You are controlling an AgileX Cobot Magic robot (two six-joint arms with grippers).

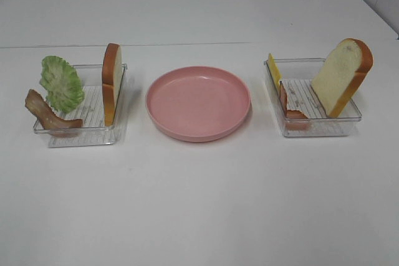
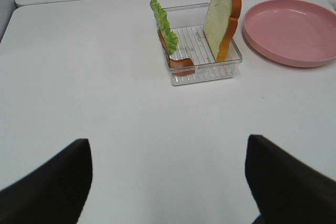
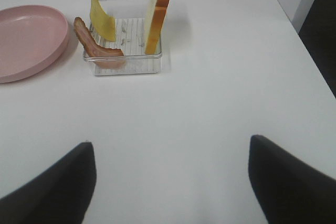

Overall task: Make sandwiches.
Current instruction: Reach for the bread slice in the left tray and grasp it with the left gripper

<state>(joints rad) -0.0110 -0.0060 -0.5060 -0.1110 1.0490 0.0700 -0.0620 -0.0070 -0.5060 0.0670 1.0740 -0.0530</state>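
Plate: central on worktop, bare, ready for stacking.
Bread slice: leant upright in tray, edge offered for pinching.
Left jaws, right jaws: spread wide, empty.

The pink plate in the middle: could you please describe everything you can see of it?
The pink plate is round and shallow with a low raised rim, seemingly matte plastic. It lies flat on the white table, between the left clear tray and the right clear tray, touching neither. Nothing lies in it.
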